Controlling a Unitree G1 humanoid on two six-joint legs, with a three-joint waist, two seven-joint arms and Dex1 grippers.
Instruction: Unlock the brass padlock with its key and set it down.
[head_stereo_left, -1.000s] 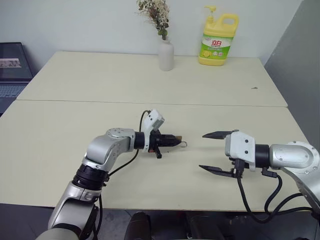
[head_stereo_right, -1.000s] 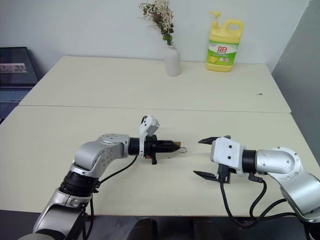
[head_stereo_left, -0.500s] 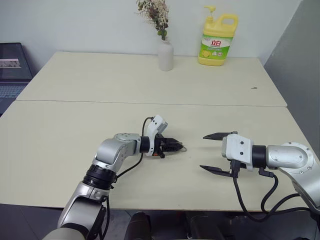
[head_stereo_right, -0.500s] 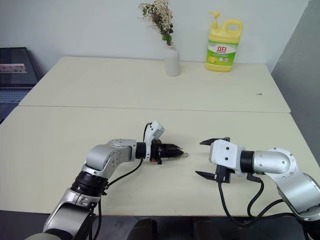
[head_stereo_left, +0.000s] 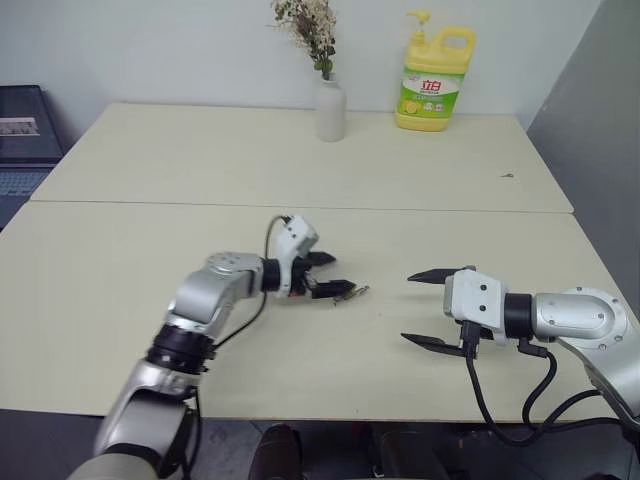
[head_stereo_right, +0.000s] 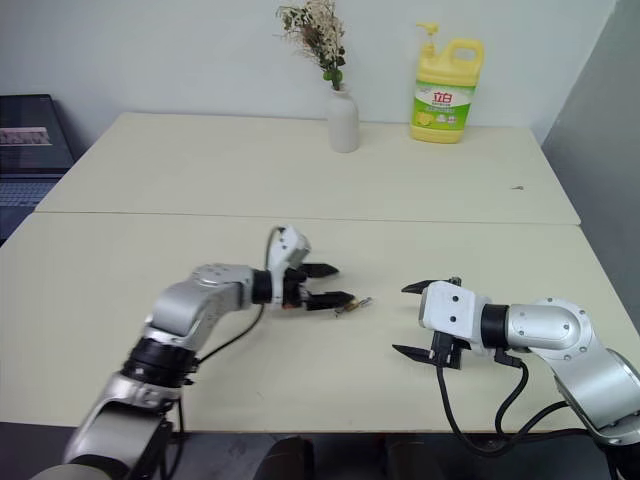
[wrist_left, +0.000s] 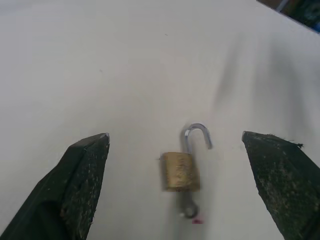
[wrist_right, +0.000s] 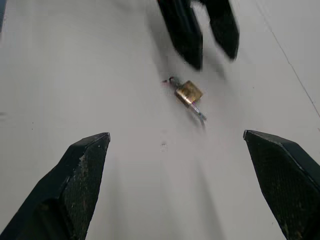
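Note:
The brass padlock (wrist_left: 180, 171) lies flat on the cream table (head_stereo_left: 300, 330), its silvery shackle (wrist_left: 196, 135) sprung open like a hook. The key (wrist_left: 190, 212) sticks out of the body's end opposite the shackle. My left gripper (head_stereo_left: 330, 273) hovers open just left of the padlock (head_stereo_left: 355, 291), touching nothing. In the left wrist view the lock sits between its two spread fingers (wrist_left: 85, 170). My right gripper (head_stereo_left: 407, 306) stands open and empty to the right of the lock, pointing at it. The right wrist view shows the padlock (wrist_right: 188, 92) ahead, with the left gripper's fingers (wrist_right: 185, 30) beyond it.
A white vase with dried flowers (head_stereo_left: 332, 108) and a yellow detergent bottle (head_stereo_left: 433, 85) stand at the back of the far table. A seam (head_stereo_left: 300, 205) joins the two tables. A laptop (head_stereo_left: 20, 130) sits off to the left, and a grey partition (head_stereo_left: 600, 120) rises on the right.
My left gripper has opened, let go of the padlock and drawn back left and slightly down. The padlock now rests on the table. The right gripper has stayed put.

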